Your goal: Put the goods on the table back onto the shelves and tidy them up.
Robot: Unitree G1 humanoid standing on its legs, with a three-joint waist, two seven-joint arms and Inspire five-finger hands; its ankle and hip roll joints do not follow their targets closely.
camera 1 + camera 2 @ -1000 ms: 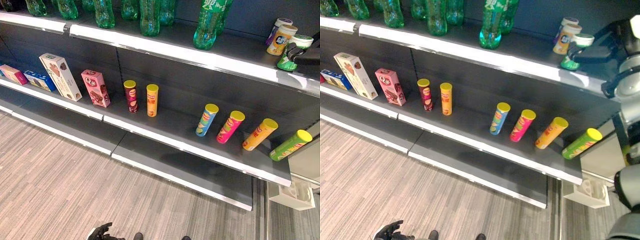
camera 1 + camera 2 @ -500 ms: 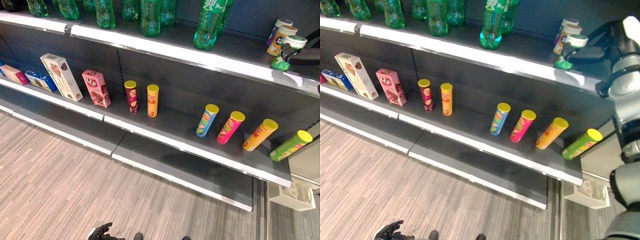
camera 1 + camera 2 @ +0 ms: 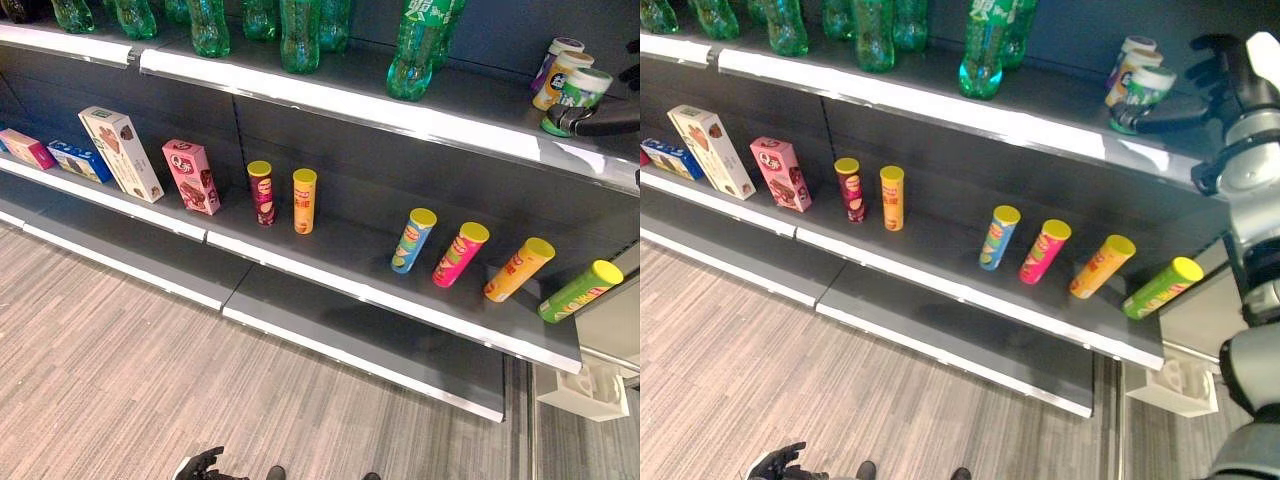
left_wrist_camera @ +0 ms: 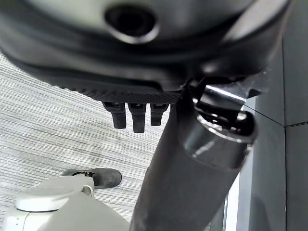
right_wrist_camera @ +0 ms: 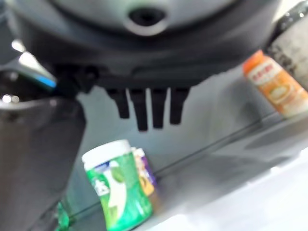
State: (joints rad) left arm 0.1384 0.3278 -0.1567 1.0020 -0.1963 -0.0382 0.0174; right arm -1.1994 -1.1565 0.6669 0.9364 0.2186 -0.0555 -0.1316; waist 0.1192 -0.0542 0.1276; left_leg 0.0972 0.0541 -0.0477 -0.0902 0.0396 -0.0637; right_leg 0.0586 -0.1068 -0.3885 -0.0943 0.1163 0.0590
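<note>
Left eye view: green-and-white tub (image 3: pixel 572 98) stands upright at the right end of the top shelf (image 3: pixel 330 100), close to the front edge, just in front of two other small tubs (image 3: pixel 556 68). Right hand's (image 3: pixel 600 118) dark thumb lies along the shelf edge, tip touching or just beside the tub's base; contact not resolvable.

Right eye view: right hand (image 3: pixel 1225 85) sits to the right of the tub (image 3: pixel 1143 92), fingers raised and spread above it, thumb reaching left toward it. Nothing pinched. Left hand (image 3: pixel 780 462) hangs low near the floor, fingers loosely relaxed, well apart from the shelves.

Left wrist view: left hand (image 4: pixel 137 113) fingers straight, holding nothing, floor beyond.

Right wrist view: right hand (image 5: pixel 147 108) fingers straight, spread, empty. Tub (image 5: pixel 120 190) stands upright below the fingertips, clear of them, long axis vertical; an orange-labelled tub (image 5: pixel 275 86) stands farther off.

Judgement: right hand is the nearer; the tub lies to its left and below, so any nudge goes leftward or back into the row.
</note>
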